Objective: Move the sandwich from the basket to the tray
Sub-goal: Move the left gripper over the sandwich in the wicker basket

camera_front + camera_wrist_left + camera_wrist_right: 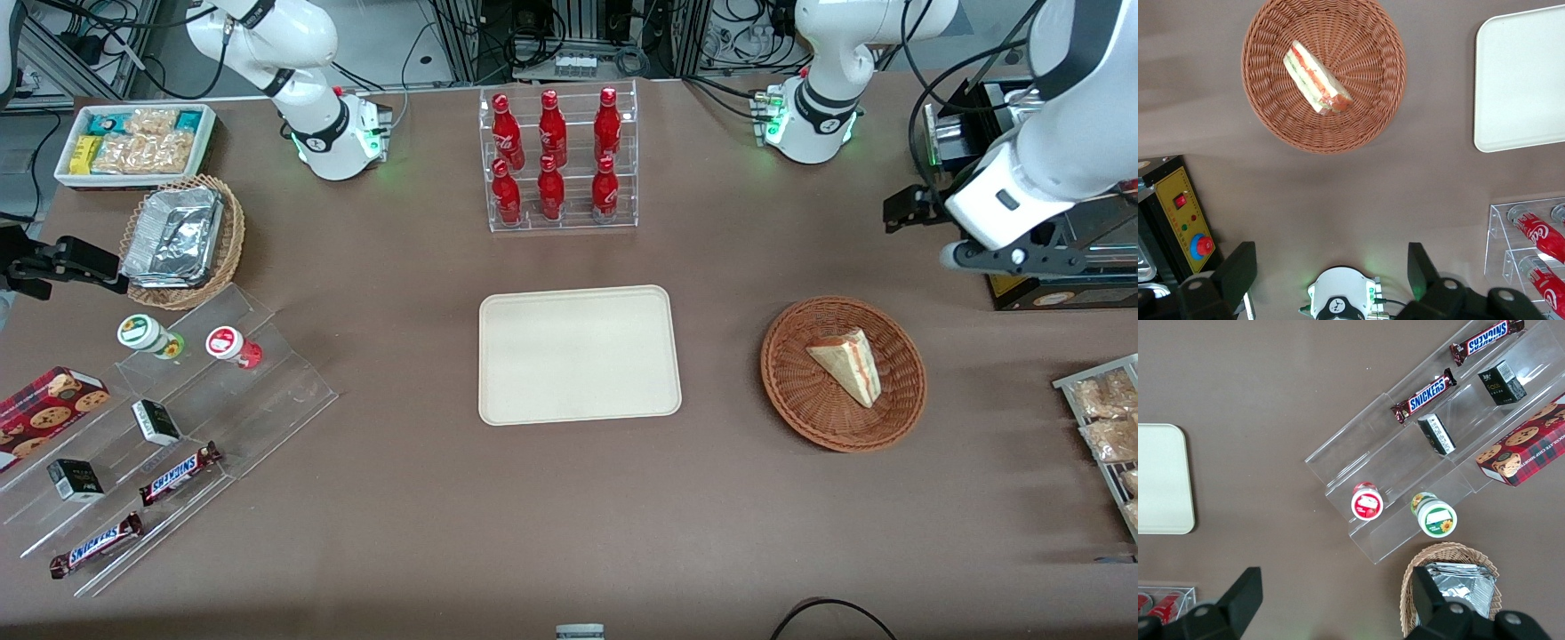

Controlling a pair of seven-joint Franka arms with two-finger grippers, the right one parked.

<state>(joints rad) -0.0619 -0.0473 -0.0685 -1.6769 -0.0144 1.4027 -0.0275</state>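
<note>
So nearest the front camera, the sandwich lies flat in the reddish-brown wicker basket, a pale wedge with its red and green filling edge showing. The cream tray sits beside that basket on the brown table, well apart from it and with nothing on it. A bit farther from the camera, toward the working arm's end of the table, the left gripper hangs high over the tabletop, fingers spread wide and holding nothing. Farther still is a clear rack of red cola bottles.
</note>
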